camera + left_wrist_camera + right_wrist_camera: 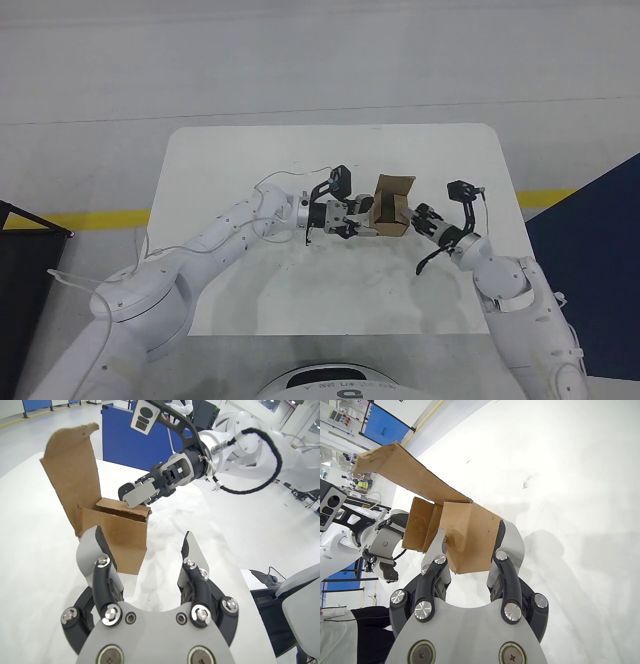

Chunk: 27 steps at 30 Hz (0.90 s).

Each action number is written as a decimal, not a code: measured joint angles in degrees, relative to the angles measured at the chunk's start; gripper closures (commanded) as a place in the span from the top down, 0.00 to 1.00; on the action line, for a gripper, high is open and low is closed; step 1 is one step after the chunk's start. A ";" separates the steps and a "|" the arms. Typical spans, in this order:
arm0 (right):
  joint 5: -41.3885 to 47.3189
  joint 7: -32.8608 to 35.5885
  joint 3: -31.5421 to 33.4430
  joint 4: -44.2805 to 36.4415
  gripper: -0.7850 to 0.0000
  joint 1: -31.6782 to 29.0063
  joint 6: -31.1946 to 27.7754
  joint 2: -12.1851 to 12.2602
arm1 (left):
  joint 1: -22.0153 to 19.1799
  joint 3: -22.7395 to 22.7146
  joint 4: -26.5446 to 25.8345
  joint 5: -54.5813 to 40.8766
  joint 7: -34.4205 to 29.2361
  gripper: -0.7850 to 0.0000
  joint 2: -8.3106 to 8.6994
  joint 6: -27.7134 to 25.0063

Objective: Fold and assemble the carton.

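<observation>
Top view first: where does the carton (393, 204) stand?
— Upright on the white table (300, 160), between the two grippers and well in from every table edge. A wide stretch of tabletop lies beyond it, on the side away from both arms.
— How is the left gripper (146, 550) set?
— Its fingers are spread wide and hold nothing. The carton is just ahead of them. One fingertip (100, 543) overlaps the near wall, but I cannot tell whether it touches. Tabletop shows in the gap between the fingers.
— And the right gripper (472, 530)?
— Its jaws are also apart and they straddle the carton. One fingertip (440, 538) lies over the open top rim and the other pad (502, 532) sits against the outer wall, lower down. I cannot tell whether they press on it.
— What do the edges look like?
— The top rim (120, 516) is open and ragged. A tall flap (72, 465) rises from the wall on the left in the left wrist view, with its upper corner curled. In the left wrist view, the right gripper's finger rests on the rim's far edge.
— Is there room beside the carton?
— On the side away from the flap, tabletop runs from the carton's wall out to the table's rounded corner.
</observation>
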 measured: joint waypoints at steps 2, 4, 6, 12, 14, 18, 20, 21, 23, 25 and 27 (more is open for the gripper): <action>-2.45 -0.47 -0.69 -0.44 0.45 0.25 0.86 0.04 | 0.16 0.00 0.01 0.45 0.31 0.86 -0.04 0.00; -4.57 -0.43 -1.49 -0.94 0.36 0.47 1.86 0.07 | 0.17 0.00 0.06 0.95 0.63 0.87 -0.06 0.00; -6.00 -0.24 -2.12 -1.49 0.23 0.60 2.77 0.09 | 0.04 0.00 0.07 1.49 1.12 0.87 -0.06 0.00; -9.76 0.43 -3.89 -3.36 0.00 0.85 6.04 0.11 | -0.31 0.00 -0.03 3.98 4.08 0.88 0.05 0.00; -10.59 -0.12 -4.25 -3.86 0.00 0.83 6.87 0.09 | -0.39 0.00 0.03 4.99 5.85 0.87 0.18 0.00; -12.74 -1.73 -4.78 -5.08 0.00 0.34 8.78 0.05 | -0.47 0.00 1.05 7.79 9.92 0.90 0.77 0.00; -13.98 -2.64 -5.04 -6.04 0.00 -0.20 9.99 0.02 | -0.60 0.00 1.57 9.82 12.57 0.91 1.26 0.00; -14.52 -2.95 -5.16 -6.52 0.11 -0.50 10.56 0.01 | -0.70 0.00 1.70 10.94 13.64 0.92 1.52 0.00; -15.94 -3.25 -5.61 -7.82 0.34 -1.29 12.06 -0.01 | -0.94 0.00 1.40 14.15 16.05 0.97 2.21 0.00; -16.74 -2.84 -6.52 -9.36 0.44 -2.16 13.37 -0.08 | -0.93 0.00 0.07 16.26 17.54 1.00 3.08 0.00; -16.67 -2.08 -7.57 -10.29 0.48 -2.68 13.98 -0.17 | -0.91 0.00 -1.24 17.34 17.33 1.00 4.05 0.00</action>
